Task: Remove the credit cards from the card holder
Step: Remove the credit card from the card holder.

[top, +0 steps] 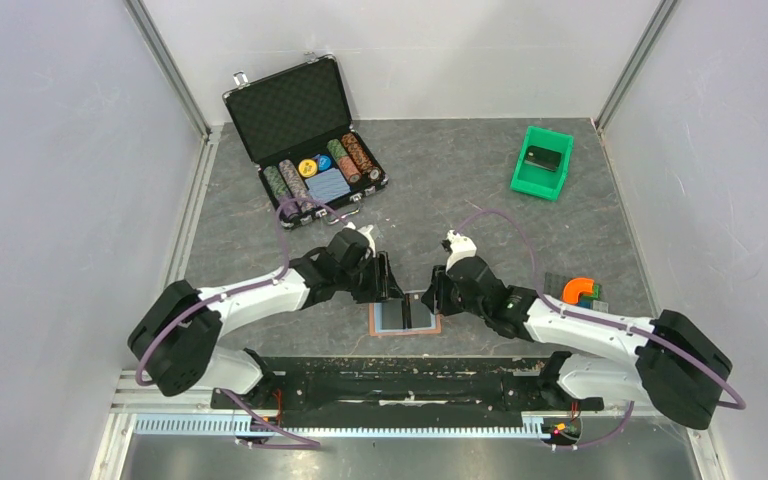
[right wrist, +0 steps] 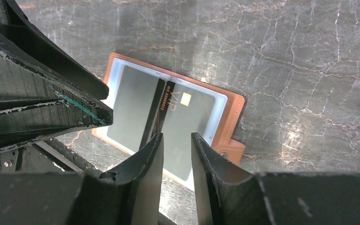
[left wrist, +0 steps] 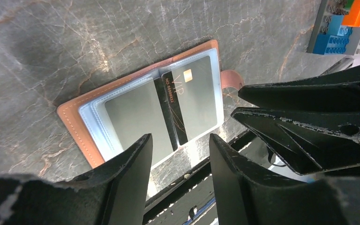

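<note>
Presently: brown leather card holder [left wrist: 72,124] is lying open on veined grey table [left wrist: 51,47]; glossy credit cards [left wrist: 194,101] are sitting in clear sleeves; left gripper [left wrist: 180,164] and right gripper [right wrist: 176,159] are hovering, fingers spread.

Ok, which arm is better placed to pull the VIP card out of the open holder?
Probably the right. The right tool hovers at the VIP card's near edge, fingers narrowly apart. The left tool is wider open, over the card holder's other half, better for pinning it.
</note>
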